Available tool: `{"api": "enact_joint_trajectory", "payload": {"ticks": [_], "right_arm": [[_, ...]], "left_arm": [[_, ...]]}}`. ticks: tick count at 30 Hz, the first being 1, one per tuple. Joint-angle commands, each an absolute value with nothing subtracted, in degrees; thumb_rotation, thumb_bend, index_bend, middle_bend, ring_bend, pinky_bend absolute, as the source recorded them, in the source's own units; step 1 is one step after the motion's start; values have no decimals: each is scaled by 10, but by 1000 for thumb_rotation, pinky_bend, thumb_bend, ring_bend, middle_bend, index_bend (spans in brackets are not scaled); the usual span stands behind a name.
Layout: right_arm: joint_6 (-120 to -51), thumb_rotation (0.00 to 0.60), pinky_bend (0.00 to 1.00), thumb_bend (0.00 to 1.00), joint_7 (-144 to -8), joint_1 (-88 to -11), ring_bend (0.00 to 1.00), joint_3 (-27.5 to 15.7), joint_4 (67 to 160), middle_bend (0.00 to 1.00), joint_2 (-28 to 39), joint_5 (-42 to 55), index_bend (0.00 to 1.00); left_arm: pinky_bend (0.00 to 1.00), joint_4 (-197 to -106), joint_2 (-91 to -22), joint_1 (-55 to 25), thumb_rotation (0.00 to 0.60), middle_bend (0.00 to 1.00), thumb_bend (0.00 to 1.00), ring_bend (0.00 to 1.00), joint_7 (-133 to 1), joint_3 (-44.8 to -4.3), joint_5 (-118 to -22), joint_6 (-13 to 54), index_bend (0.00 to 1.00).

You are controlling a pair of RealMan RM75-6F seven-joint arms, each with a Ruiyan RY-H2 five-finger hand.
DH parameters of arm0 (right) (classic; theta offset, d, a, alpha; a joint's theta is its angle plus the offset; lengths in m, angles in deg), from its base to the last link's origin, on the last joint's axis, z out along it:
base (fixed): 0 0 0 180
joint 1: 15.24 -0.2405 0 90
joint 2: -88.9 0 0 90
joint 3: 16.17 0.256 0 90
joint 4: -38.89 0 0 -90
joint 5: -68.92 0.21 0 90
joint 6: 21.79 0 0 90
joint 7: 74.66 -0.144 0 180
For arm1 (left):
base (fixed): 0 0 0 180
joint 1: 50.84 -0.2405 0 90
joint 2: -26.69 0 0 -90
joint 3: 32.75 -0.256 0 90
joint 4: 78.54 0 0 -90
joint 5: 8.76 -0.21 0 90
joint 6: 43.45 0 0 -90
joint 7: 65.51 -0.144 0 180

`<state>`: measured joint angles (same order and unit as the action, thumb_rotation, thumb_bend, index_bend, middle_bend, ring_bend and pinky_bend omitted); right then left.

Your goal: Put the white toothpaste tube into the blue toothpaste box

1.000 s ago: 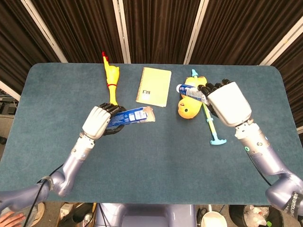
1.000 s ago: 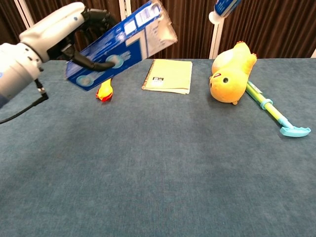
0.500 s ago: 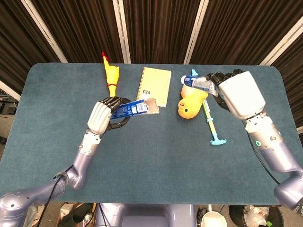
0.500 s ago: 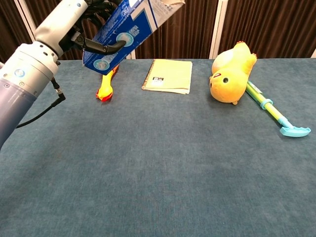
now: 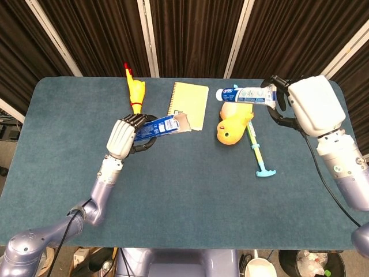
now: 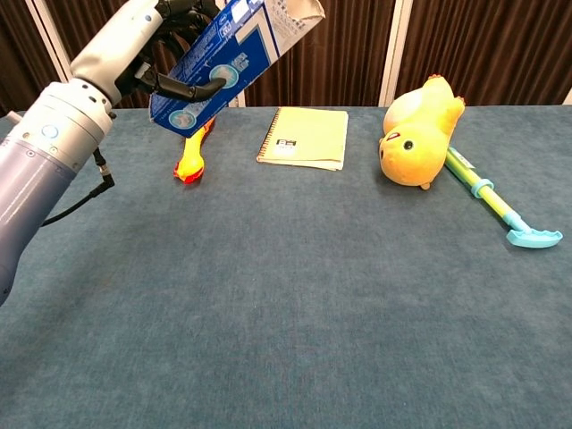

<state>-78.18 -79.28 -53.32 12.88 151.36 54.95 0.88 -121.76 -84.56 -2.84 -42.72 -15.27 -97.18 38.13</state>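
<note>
Blue toothpaste box gripped aloft in left hand; white toothpaste tube clasped in right hand, well apart.

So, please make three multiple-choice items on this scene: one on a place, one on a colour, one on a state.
1. Where does the yellow notebook lie?
A. between the rubber chicken and the plush duck
B. under the duck
C. right of the duck

2. What colour is the box?
A. red
B. blue
C. green

3. What does the right hand hold?
A. nothing
B. the notebook
C. the toothpaste tube

Key: 1 A, it lies between them on the table; 2 B, blue in both views; 3 C, the tube sticks out from its fingers.
</note>
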Motion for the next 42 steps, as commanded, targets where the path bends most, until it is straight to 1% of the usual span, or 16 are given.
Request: {"api": "enact_joint_trajectory", "payload": {"ticks": [1,5,11,26,31,42], "right_arm": [[-743,600,608,527,-834,-527,690,135,1533,737,589,15,815],[-712,600,608,527,-875,-524,690,136,1548,737,617,18,815],[-688,600,608,526,-920,-520,690,138,1567,737,640,12,815],[-686,600,607,527,-1019,-517,690,159,1584,737,679,1,815],[-682,600,608,527,-1056,-517,690,165,1590,738,688,2,815],[-671,600,608,527,-1067,-517,690,156,1588,738,688,-14,815]], "left_arm": [[464,-1212,-849,-27,600,426,340,401,-424,-154,-971,384,305],[464,-1205,-852,-25,600,426,340,401,-422,-157,-969,388,305],[464,-1202,-857,-22,600,424,340,401,-419,-157,-966,390,304],[464,-1182,-891,2,600,424,341,400,-435,-163,-958,371,304],[464,-1170,-906,12,600,423,340,400,-432,-158,-951,366,303],[464,-1156,-932,35,600,418,341,394,-422,-149,-946,372,295]]}}
